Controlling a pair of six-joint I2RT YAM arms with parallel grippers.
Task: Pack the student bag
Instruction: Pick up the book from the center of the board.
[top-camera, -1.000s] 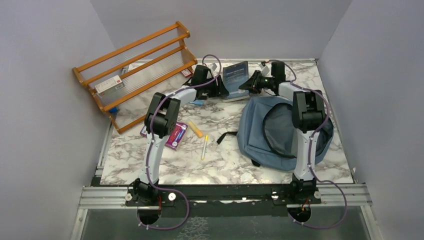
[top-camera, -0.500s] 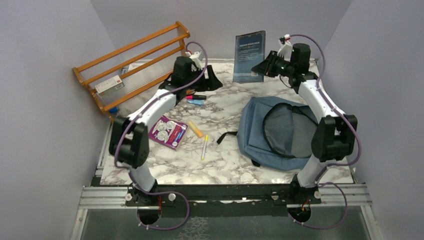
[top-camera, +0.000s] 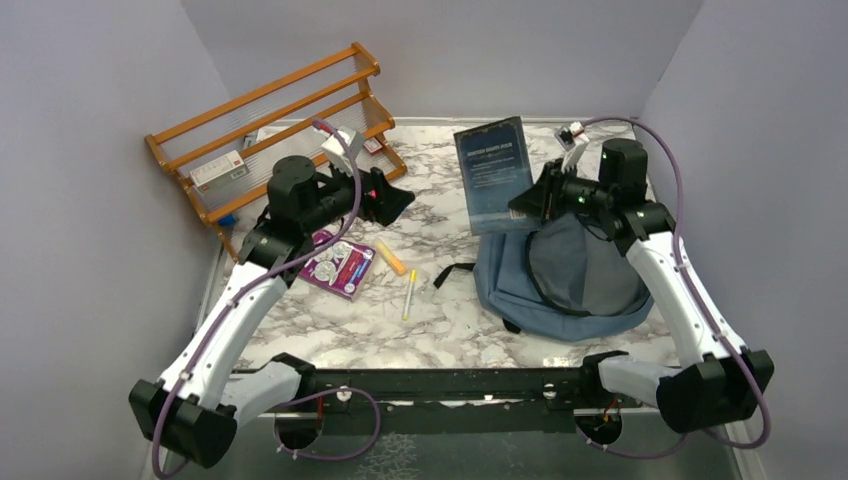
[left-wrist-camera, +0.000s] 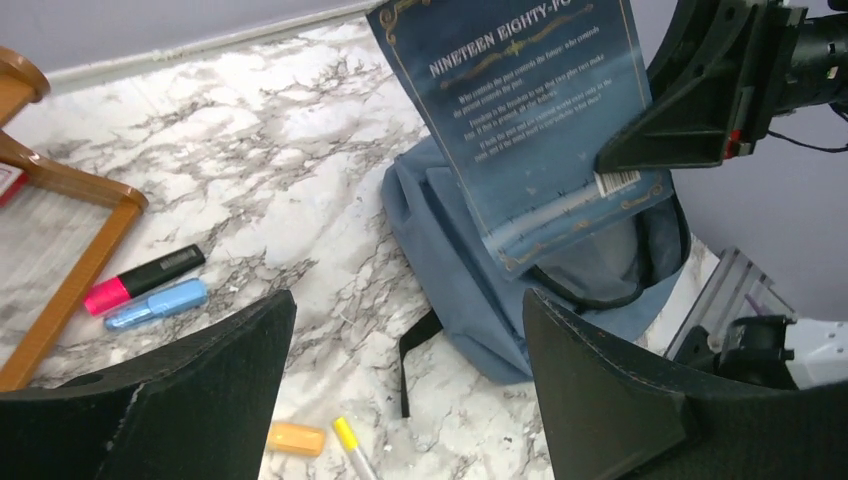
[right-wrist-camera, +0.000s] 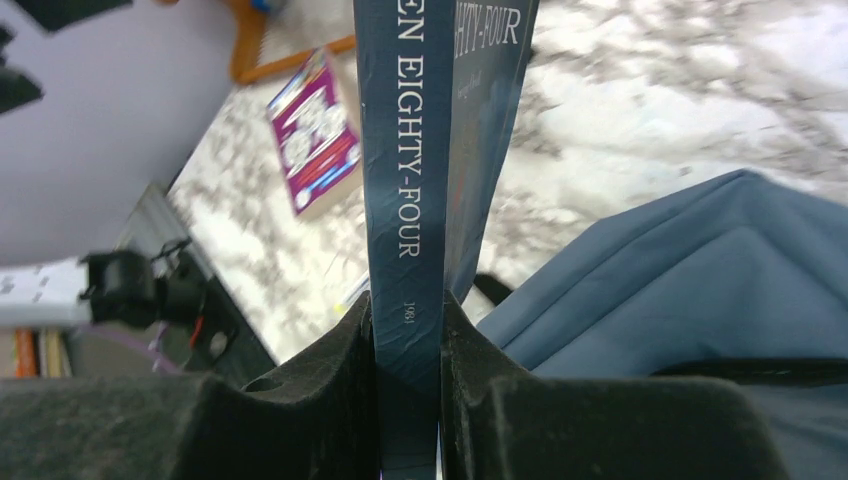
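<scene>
The student bag (top-camera: 510, 270) lies flat at the table's right, dusty blue, its zipped mouth open on a dark lining. My right gripper (top-camera: 530, 200) is shut on the spine of a dark blue book (top-camera: 495, 175), held upright with its lower edge at the bag's back left edge. In the right wrist view the fingers clamp the book's spine (right-wrist-camera: 405, 150) above the bag (right-wrist-camera: 700, 270). My left gripper (top-camera: 395, 200) hovers open and empty over the table's middle left. Its wrist view looks at the book (left-wrist-camera: 530, 130) and the bag (left-wrist-camera: 450, 260).
A wooden rack (top-camera: 270, 130) leans at the back left. A purple card pack (top-camera: 338, 262), an orange marker (top-camera: 391, 258) and a yellow-capped pen (top-camera: 409, 294) lie on the marble. Pink (left-wrist-camera: 140, 280) and blue (left-wrist-camera: 155, 303) highlighters sit by the rack. A black strap (top-camera: 452, 272) trails left of the bag.
The left gripper opened wide and drew back to the left. The right gripper lifted the book off the back of the table and brought it over the bag.
</scene>
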